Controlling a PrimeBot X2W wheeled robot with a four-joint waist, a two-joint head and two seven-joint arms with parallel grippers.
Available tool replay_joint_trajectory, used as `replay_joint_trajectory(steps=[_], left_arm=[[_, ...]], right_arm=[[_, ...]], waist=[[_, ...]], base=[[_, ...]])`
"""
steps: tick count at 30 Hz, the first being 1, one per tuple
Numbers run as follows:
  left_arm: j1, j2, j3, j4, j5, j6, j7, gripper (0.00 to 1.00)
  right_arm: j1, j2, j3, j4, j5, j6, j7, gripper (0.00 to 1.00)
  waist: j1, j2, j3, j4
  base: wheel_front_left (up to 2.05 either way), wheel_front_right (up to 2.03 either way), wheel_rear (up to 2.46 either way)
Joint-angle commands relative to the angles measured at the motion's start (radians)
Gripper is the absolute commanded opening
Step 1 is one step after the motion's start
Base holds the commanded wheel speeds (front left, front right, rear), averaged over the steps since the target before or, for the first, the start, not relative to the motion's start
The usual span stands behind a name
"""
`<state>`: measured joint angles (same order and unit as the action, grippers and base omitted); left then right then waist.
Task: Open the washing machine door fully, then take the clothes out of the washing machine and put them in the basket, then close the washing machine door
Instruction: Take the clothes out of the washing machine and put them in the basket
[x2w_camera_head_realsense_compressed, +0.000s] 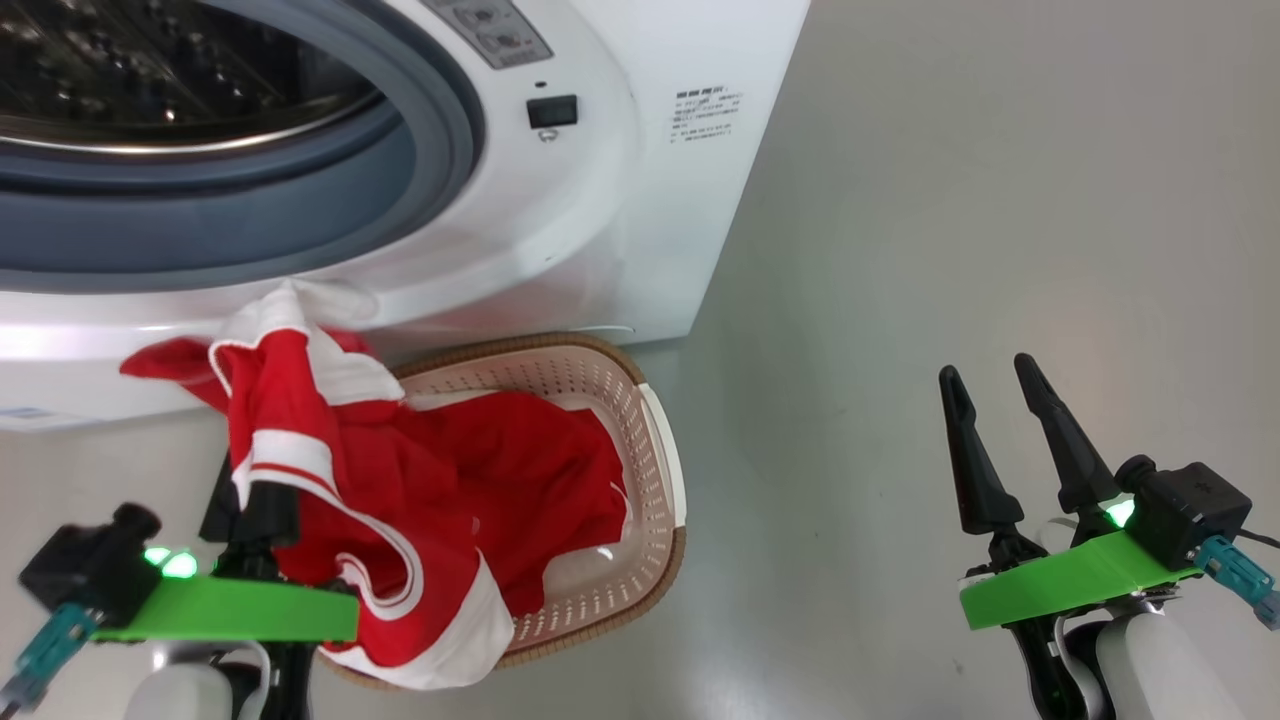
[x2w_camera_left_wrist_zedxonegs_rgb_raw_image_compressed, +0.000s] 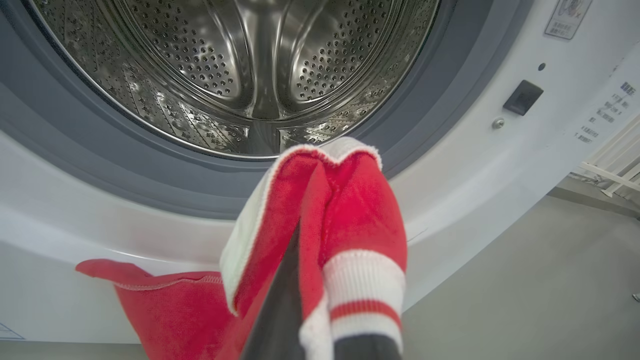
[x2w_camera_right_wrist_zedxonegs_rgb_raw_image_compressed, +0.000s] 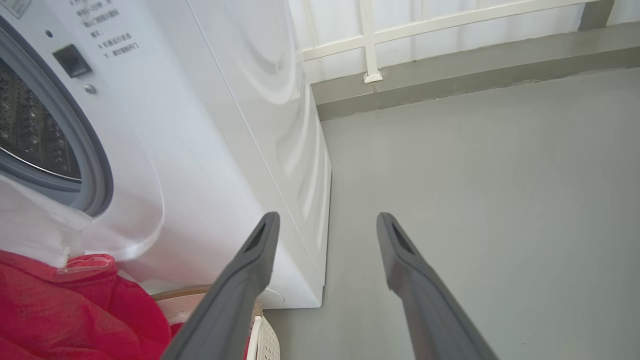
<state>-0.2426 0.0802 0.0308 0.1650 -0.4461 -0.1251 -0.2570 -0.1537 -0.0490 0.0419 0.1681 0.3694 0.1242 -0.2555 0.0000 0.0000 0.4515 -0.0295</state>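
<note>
The clothes: red fabric with white panels and stripe trim, left of centre in the head view. One end is raised and draped over the left gripper; the rest trails down into the basket

Location: out of the washing machine, just below its front lip, partly in the basket, partly in the air

Tools: left gripper, lower left of the head view, clamped tight on the clothes, its fingers wrapped in cloth. Right gripper, lower right, jaws spread wide, holding nothing, well apart from the basket

Progress, judged: door opening done, since the drum mouth stands uncovered. Unloading is nearly done; the part of the drum in the left wrist view is bare steel. Left to do: release the cloth fully into the basket, then close the door

Count: washing machine, one; basket, one; grippers, two; clothes, one red mass, and whether it is one garment or several cannot be told
</note>
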Motion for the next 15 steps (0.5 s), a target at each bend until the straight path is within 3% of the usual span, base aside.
replay_joint_trajectory(steps=[1, 15], left_arm=[[-0.017, 0.024, 0.026, -0.012, -0.003, -0.006, -0.005, 0.0], [-0.17, 0.075, -0.059, 0.366, 0.017, -0.006, -0.005, 0.0]], right_arm=[[-0.01, -0.001, 0.021, -0.025, 0.003, 0.007, -0.006, 1.0], [-0.044, -0.001, 0.022, -0.044, 0.008, 0.007, -0.006, 1.0]], waist=[[0.0, 0.0, 0.014, -0.006], [0.0, 0.0, 0.1, -0.03]], base=[[0.0, 0.0, 0.0], [0.0, 0.0, 0.0]])
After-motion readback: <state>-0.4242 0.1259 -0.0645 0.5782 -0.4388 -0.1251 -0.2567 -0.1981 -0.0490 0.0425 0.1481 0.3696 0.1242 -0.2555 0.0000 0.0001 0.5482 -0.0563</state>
